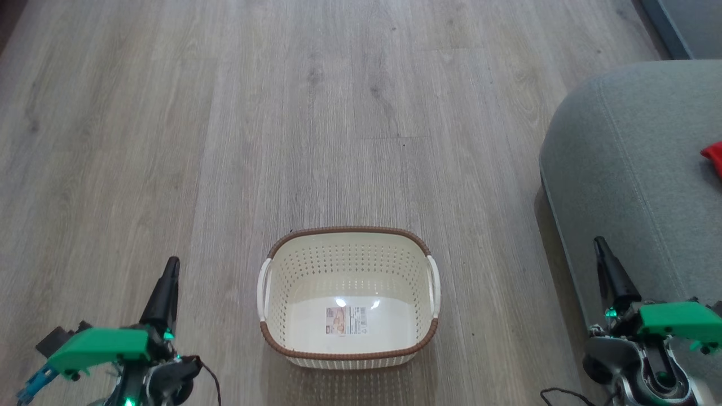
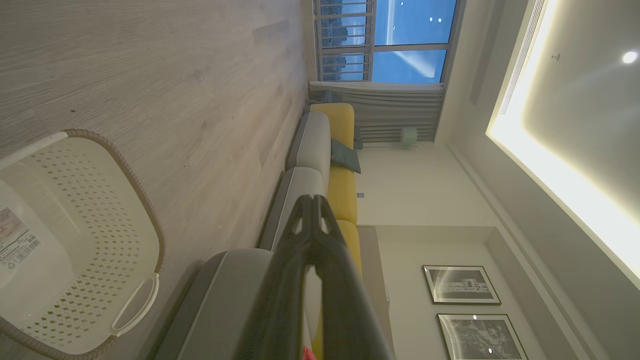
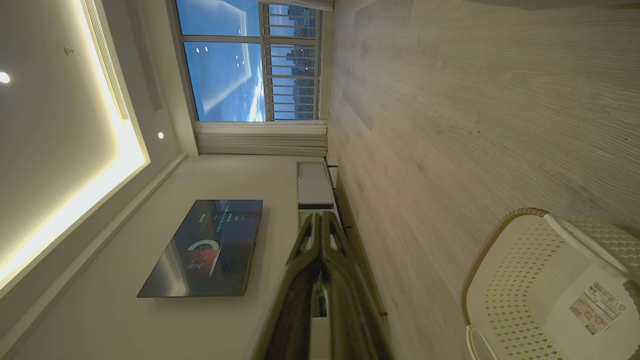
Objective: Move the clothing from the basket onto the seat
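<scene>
Clothing [image 1: 714,158] (red) on seat [image 1: 620,169]; left gripper [image 1: 172,264] and right gripper [image 1: 599,244] fingers closed, holding nothing.

The left gripper [image 1: 172,265], a pair of long dark tapered fingers, stands at the lower left of the head view. Its fingers are pressed together into a single point that leans up and slightly right. Behind it the wrist carries the left green plastic cover [image 1: 98,345], and a thin black cable [image 1: 210,376] loops off the joint. The right gripper [image 1: 600,243] mirrors it at the lower right, fingers closed and leaning up and slightly left ahead of the right green plastic cover [image 1: 679,318]. In each wrist view, that arm's two fingers rise from the bottom edge with their tips touching.
</scene>
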Controlling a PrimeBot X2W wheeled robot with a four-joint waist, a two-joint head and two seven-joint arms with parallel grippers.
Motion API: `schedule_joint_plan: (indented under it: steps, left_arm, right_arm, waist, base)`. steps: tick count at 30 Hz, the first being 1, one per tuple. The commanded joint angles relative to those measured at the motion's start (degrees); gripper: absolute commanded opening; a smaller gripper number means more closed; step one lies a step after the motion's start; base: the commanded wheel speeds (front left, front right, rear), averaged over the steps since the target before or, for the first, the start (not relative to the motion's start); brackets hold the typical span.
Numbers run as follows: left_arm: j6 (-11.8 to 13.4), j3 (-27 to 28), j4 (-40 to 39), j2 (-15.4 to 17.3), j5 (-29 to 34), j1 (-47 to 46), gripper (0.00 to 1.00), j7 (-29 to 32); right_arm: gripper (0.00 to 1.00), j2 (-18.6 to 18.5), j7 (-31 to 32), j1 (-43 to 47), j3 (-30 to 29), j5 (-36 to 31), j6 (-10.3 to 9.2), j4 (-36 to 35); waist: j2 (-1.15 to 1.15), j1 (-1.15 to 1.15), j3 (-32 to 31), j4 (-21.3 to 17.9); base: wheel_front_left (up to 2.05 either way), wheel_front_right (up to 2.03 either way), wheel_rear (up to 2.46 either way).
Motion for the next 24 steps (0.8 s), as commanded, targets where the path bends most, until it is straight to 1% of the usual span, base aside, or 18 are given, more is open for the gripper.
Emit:
schedule_joint_plan:
  steps: [1, 24]
  left_arm:
    - [-0.53, 1.99, -1.90, 0.60, -0.36, -2.76, 0.00, 0.42]
    - [-0.53, 1.99, -1.90, 0.60, -0.37, -2.76, 0.00, 0.42]
  right_arm:
    - [0.00, -0.19, 0.26, -2.11, 0.99, 0.34, 0.00, -2.26]
    - [0.00, -0.19, 0.25, -2.11, 1.00, 0.35, 0.00, -2.26]
  waist:
    - [0.00, 0.00, 0.00, 0.00]
    - [0.00, 0.00, 0.00, 0.00]
  base:
    - [0.00, 0.00, 0.00]
    - [0.00, 0.00, 0.00]
